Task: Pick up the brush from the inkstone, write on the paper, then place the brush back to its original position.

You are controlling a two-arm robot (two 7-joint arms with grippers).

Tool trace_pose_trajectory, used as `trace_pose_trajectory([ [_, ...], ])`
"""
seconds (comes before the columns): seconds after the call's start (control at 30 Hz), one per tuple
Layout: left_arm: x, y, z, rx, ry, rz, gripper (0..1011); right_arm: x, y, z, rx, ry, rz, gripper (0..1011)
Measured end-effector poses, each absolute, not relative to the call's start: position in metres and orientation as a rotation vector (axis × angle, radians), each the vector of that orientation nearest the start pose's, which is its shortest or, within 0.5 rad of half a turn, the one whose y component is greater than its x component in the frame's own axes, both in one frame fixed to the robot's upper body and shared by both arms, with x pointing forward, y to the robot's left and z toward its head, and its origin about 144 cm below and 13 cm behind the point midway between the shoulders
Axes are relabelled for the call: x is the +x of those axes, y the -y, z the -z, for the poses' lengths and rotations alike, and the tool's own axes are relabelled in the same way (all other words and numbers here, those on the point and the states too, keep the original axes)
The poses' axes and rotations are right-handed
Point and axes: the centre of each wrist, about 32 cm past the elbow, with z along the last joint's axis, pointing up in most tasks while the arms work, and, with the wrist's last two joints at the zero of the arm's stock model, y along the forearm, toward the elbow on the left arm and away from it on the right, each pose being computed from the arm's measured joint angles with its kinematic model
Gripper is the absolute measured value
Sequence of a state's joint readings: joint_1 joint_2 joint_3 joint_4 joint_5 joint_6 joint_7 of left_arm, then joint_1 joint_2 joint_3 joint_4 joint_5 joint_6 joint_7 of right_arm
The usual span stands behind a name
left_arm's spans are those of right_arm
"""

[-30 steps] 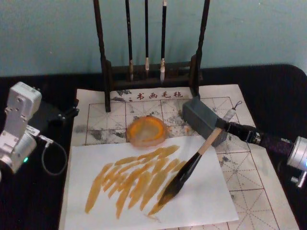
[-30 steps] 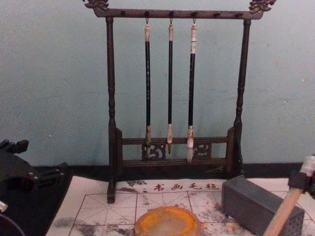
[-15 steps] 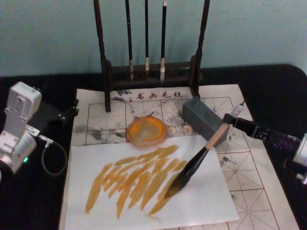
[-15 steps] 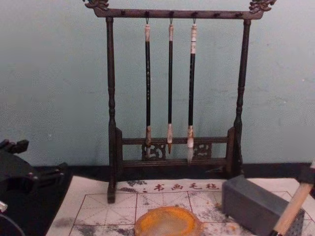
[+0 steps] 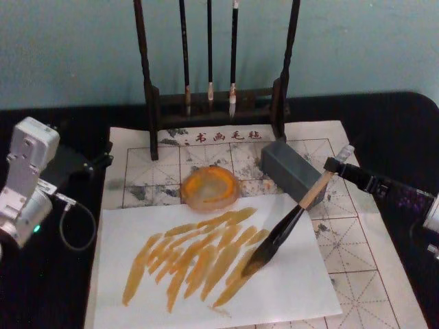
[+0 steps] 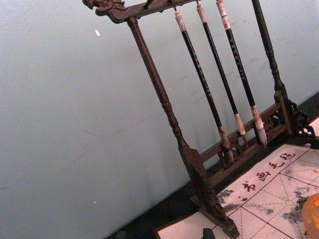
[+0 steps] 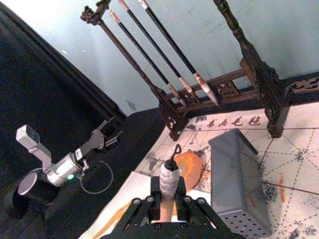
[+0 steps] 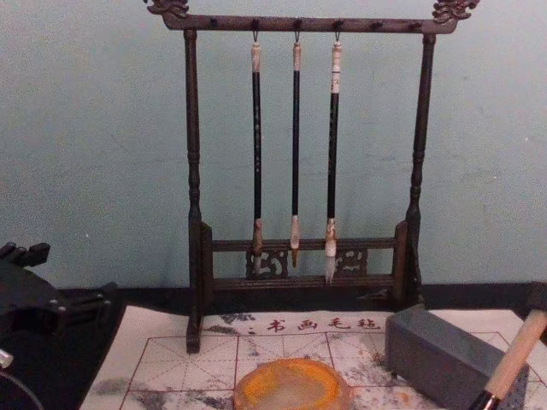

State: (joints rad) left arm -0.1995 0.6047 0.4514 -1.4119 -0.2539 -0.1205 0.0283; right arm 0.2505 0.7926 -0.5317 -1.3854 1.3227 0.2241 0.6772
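— Where's the brush (image 5: 295, 216)?
— Clamped in the right tool (image 5: 335, 166), just below its white cap. It slants from 1 o'clock down to 7 o'clock, dark tip at the orange strokes (image 5: 192, 257) on the white sheet (image 5: 295, 288) — touching, I think, though that's hard to judge.
— The inkstone (image 5: 209, 187)?
— On the gridded paper (image 5: 343, 233), 11 o'clock from the tip, well apart.
— The left tool (image 5: 96, 161)?
— At the bench's (image 5: 405, 130) 9 o'clock side, fingers apart.

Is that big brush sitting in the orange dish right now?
No, the right tool holds the brush with its tip down on the white sheet, apart from the dish.
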Motion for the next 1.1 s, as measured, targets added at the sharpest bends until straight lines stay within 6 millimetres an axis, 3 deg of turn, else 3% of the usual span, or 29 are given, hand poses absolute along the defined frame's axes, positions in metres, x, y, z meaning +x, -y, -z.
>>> trace_pose_trajectory([
  [1.1, 0.489, -0.310, -1.140, 0.304, 0.285, -1.248, 1001, 0.490, 0.358, -1.157, 0.318, -0.725, 0.668, 194],
])
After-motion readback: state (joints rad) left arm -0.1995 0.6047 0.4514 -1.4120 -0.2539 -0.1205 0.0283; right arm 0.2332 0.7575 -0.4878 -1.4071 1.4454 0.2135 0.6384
